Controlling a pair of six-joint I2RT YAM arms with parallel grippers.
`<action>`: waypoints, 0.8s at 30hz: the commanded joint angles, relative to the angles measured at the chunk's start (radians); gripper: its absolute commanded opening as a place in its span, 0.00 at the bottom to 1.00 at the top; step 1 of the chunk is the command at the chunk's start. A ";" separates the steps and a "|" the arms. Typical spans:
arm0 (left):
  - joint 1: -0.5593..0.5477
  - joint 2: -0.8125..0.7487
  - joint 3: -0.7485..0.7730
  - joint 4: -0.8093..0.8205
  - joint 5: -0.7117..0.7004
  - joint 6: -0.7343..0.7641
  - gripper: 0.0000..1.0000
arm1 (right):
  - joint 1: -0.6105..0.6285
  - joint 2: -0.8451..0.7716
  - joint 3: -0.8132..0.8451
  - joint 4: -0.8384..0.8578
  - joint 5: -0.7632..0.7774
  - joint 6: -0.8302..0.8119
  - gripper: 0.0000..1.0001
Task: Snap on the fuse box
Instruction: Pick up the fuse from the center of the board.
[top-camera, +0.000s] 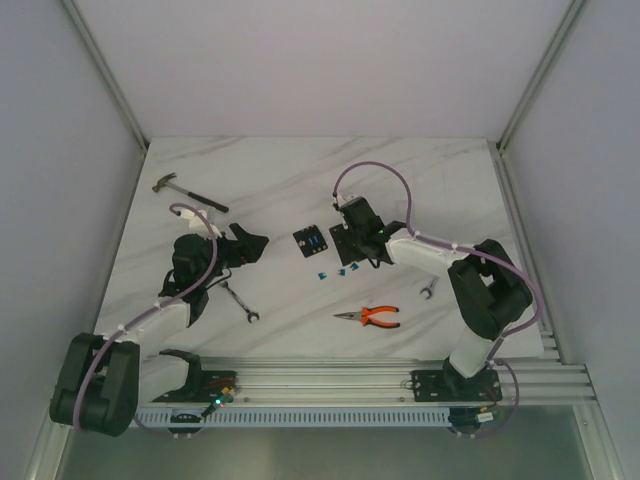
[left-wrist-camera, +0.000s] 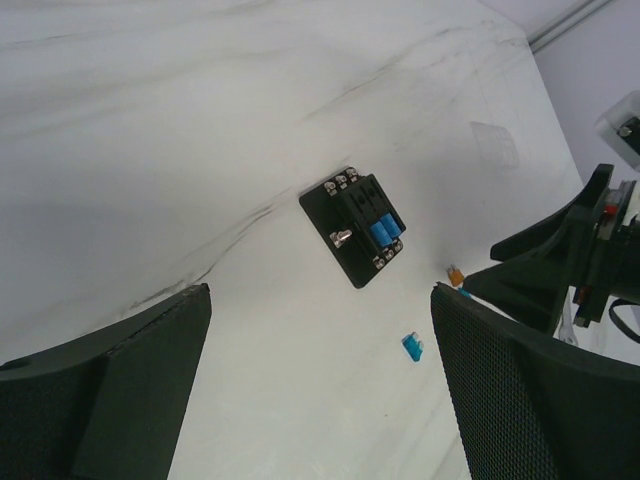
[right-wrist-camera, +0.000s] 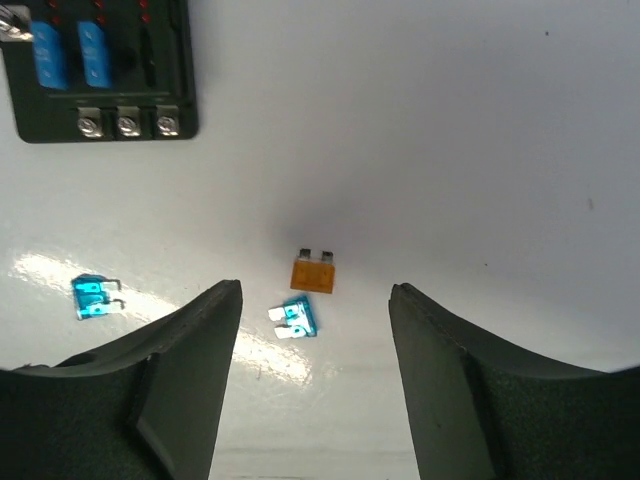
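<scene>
Fuse box (right-wrist-camera: 100, 70) just beside right gripper (right-wrist-camera: 315, 288)

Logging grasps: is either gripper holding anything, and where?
Nothing is held. The left gripper and right gripper are open and empty; the fuse box lies free.

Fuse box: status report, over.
Left end effector open, empty. Right end effector open over loose orange fuse. Fuse box flat on table, untouched, unobstructed.

Black fuse box (top-camera: 310, 242) lies flat, two blue fuses seated
</scene>
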 joint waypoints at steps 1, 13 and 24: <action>-0.010 -0.012 -0.015 0.016 0.027 -0.022 1.00 | 0.003 0.007 -0.017 0.002 0.045 0.044 0.63; -0.026 -0.004 -0.016 0.025 0.018 -0.048 1.00 | 0.002 0.051 -0.030 0.048 0.028 0.069 0.54; -0.037 0.011 -0.013 0.031 0.009 -0.060 1.00 | 0.003 0.053 -0.057 0.026 0.007 0.082 0.47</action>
